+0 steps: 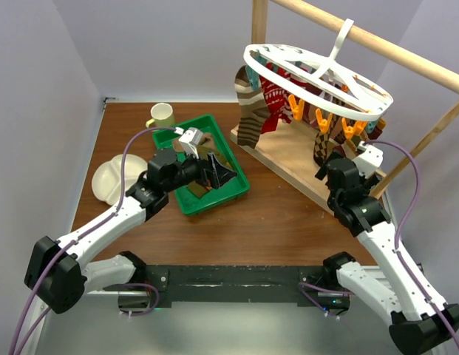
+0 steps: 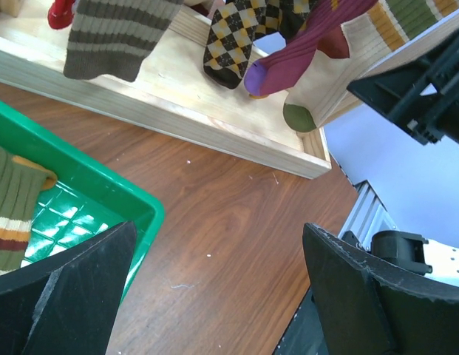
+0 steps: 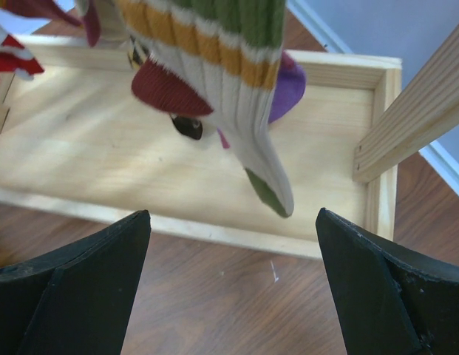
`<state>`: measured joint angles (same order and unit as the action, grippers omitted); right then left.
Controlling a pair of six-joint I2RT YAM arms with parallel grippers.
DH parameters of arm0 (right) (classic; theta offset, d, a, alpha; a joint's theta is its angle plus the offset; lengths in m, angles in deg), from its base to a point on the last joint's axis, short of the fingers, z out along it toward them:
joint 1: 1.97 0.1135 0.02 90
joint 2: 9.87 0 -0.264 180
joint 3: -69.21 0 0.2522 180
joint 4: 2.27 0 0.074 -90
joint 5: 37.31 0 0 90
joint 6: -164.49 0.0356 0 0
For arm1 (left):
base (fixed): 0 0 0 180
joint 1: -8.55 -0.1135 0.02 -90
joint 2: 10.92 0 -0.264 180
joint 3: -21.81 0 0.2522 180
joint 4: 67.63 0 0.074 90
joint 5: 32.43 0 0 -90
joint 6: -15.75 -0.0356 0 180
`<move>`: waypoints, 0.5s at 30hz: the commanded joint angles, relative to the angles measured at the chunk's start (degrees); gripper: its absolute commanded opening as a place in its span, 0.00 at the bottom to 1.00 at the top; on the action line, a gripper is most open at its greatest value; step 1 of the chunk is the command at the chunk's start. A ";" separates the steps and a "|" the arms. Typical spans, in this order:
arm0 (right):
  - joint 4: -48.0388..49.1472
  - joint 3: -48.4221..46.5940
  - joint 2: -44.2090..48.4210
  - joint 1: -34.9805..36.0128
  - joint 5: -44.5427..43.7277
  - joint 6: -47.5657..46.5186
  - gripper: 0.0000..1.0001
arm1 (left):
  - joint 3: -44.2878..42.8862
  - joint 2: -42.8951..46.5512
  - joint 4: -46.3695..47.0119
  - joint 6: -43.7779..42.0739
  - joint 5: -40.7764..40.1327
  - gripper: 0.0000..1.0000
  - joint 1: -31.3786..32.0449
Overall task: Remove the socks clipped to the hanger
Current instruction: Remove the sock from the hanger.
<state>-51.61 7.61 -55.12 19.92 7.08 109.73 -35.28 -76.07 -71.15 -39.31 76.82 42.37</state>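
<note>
- Now, seen from above, the hanger [image 1: 253, 58], a white oval rack, hangs by its hook from a wooden rail [image 1: 377, 44] at the far right of the bench [image 1: 273, 222].
- Under it the socks [image 1: 250, 118] dangle in a row from orange clips [image 1: 296, 107], their toes just above the stand's wooden base [image 3: 103, 148].
- To the left, the left pincer [image 2: 220, 229] hovers over the near corner of a green tray [image 2: 103, 188], spread wide and holding nothing. An olive striped sock [image 2: 11, 200] lies inside the tray.
- On the right, the right pincer [image 3: 233, 214] is also spread wide and empty. It points at the wooden base, low and close to the stand.
- A cream sock [image 3: 222, 96] with yellow and green bands hangs just ahead of that pincer and a little above it. The sock is not between the fingers.
- My reading is that the step in hand is reaching for the next sock, and the cream one is the nearest for the right arm.
- To do it well, the pincer should rise until the foot of the sock sits squarely between the fingers, then close on a good fold of fabric rather than the very tip.
- The pull is best made straight down and steady, so the clip lets go without tilting the rack.
- A sideways tug risks swinging the rack along the rail or lifting its hook off.
- The neighbouring socks hang close, so the fingers should close on one sock only.
</note>
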 commanded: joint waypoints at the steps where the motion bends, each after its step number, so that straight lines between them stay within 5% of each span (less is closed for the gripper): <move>1: 5.33 0.55 -1.06 -2.55 -2.30 -2.28 0.99 | 0.00 1.86 2.33 -0.04 1.94 1.00 0.19; 15: 27.73 11.86 -1.33 -9.59 5.80 -7.12 0.98 | 0.70 1.78 3.56 -0.40 3.52 1.00 0.19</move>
<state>-36.28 15.13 -57.46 10.74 12.35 103.65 -35.17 -75.50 -71.08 -39.36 78.57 42.37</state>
